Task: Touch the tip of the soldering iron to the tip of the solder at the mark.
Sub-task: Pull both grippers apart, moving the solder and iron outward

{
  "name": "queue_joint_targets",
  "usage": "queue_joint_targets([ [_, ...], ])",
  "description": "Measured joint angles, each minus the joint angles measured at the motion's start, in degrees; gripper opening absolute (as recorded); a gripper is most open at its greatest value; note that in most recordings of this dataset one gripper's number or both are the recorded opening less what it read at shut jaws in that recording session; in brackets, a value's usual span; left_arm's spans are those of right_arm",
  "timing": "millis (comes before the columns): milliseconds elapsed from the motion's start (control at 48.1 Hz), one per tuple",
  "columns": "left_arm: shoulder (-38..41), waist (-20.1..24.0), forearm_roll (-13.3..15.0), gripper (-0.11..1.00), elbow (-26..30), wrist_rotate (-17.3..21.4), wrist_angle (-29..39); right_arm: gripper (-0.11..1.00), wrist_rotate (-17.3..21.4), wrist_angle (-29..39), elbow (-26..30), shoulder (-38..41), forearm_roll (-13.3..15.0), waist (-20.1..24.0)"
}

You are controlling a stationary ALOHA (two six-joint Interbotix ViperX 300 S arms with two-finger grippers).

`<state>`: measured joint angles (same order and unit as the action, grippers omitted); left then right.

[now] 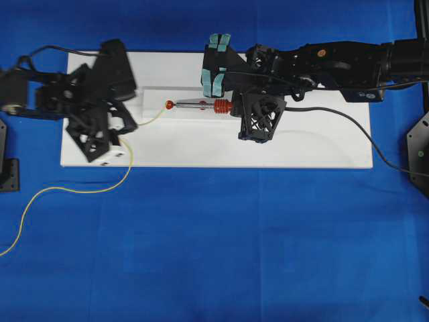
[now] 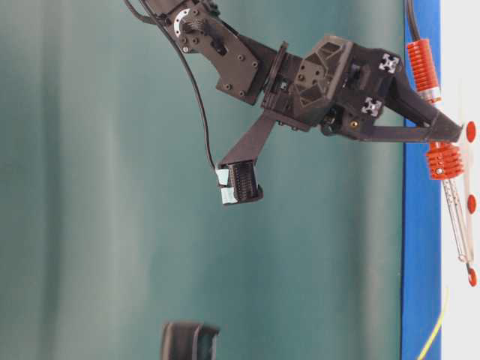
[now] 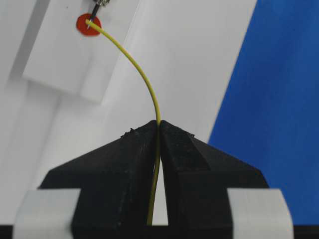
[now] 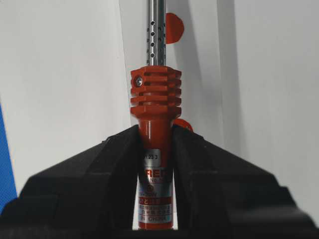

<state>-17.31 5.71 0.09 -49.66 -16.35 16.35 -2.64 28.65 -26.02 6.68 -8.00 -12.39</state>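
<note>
Left gripper (image 3: pixel 159 130) of mine pinches the solder (image 3: pixel 141 74); my right gripper (image 4: pixel 155 137) clamps the soldering iron (image 4: pixel 154 107).

Ahead of my left fingers the yellow wire arcs forward to the red mark (image 3: pixel 88 24) on the white board (image 1: pixel 322 144), its tip meeting the iron's dark point there. Beyond my right fingers, the iron's metal shaft runs straight ahead over that board.

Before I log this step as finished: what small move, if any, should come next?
Probably just hold. In the left wrist view the soldering iron tip seems to meet the solder end on the red mark; if a gap remains, nudge the solder slightly forward.
</note>
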Motion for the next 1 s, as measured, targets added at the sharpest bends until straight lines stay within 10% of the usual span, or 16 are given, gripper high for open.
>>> queue_joint_targets([
  [416,-16.9,0.1,0.1,0.03,-9.4,-0.4,0.4,0.06,0.0,0.0,0.0,0.0,0.0,0.0],
  [998,-16.9,0.1,0.0,0.03,-9.8,-0.6,0.4,0.06,0.8,0.4,-6.9,-9.1,1.0,-0.1],
])
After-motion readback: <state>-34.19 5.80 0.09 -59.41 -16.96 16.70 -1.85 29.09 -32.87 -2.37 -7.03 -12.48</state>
